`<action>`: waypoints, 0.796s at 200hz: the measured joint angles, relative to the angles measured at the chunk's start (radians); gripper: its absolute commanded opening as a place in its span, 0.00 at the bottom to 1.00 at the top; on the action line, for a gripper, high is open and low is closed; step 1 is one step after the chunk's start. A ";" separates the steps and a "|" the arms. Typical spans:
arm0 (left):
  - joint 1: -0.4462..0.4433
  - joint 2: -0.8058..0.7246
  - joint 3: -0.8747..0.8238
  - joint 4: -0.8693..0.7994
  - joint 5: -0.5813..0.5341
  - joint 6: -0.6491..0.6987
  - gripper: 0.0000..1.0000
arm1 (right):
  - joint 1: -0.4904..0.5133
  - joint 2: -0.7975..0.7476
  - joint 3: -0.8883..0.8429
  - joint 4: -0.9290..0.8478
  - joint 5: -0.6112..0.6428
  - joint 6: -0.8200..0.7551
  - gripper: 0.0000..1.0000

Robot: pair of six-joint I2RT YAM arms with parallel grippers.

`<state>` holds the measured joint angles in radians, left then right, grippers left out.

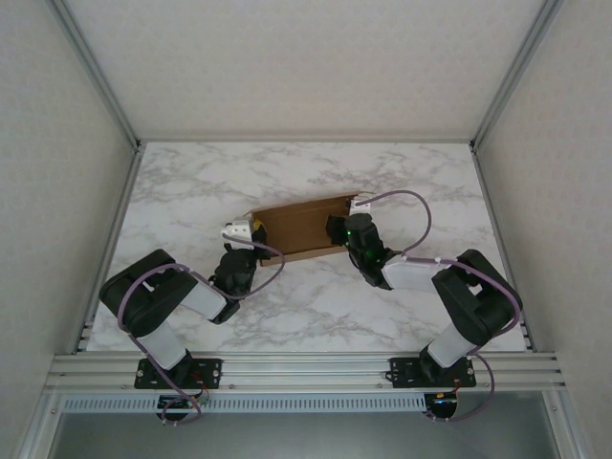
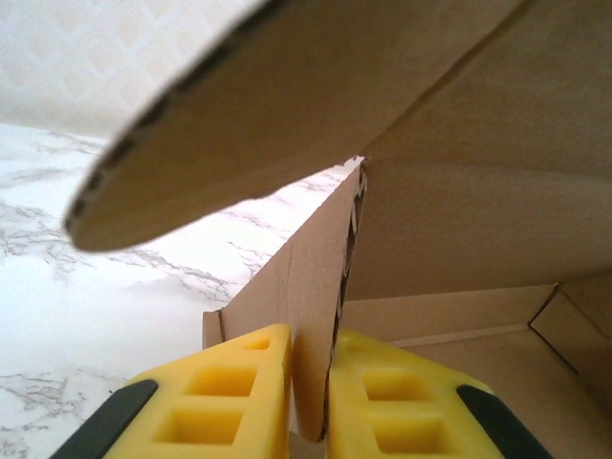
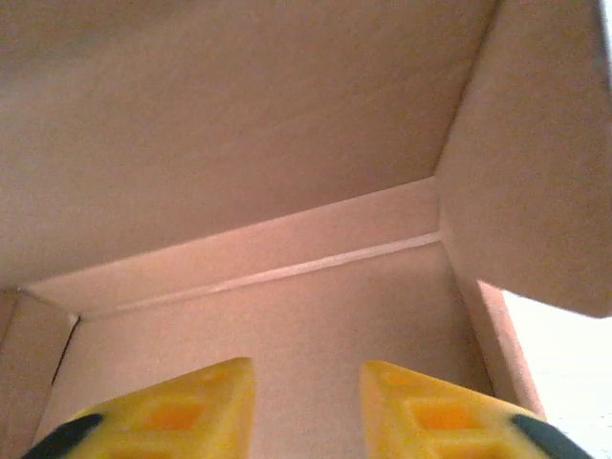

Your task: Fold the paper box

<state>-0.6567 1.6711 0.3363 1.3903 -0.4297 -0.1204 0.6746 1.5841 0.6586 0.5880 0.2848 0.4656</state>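
Left hand (image 2: 308,382) pinches an upright wall at the 9 o'clock end of the paper box (image 1: 298,228), plain brown, half-folded, lying mid surface (image 1: 191,186). Right hand (image 3: 308,392), jaws apart and empty, points inside from 3 o'clock.

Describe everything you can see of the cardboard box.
The box is plain brown corrugated cardboard, unprinted and half folded: a shallow tray with low walls and a rounded flap raised above it. It lies on the marble table, mid-table between the arms. The left gripper pinches one upright side wall. The right gripper is open, its fingers apart and reaching into the tray.
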 measured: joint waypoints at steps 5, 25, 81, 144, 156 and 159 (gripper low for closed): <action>0.005 -0.003 0.007 -0.010 0.006 -0.001 0.17 | 0.000 -0.006 0.000 -0.008 -0.008 -0.007 0.44; 0.023 -0.011 0.033 -0.051 0.024 -0.003 0.17 | 0.000 -0.060 -0.003 -0.041 -0.032 -0.034 0.54; 0.064 -0.017 0.051 -0.116 0.062 -0.003 0.16 | -0.010 -0.333 -0.022 -0.151 -0.201 -0.095 0.64; 0.077 -0.016 0.061 -0.133 0.094 -0.002 0.16 | -0.016 -0.526 0.145 -0.502 -0.255 -0.131 0.48; 0.077 -0.015 0.061 -0.134 0.097 -0.002 0.16 | -0.019 -0.521 0.194 -0.549 -0.235 -0.121 0.48; 0.077 -0.015 0.061 -0.135 0.098 -0.001 0.16 | -0.020 -0.514 0.214 -0.568 -0.229 -0.121 0.49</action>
<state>-0.5797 1.6558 0.3973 1.2556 -0.3321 -0.1211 0.6544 1.0702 0.8726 0.0196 0.0563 0.3447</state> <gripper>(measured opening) 0.158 0.486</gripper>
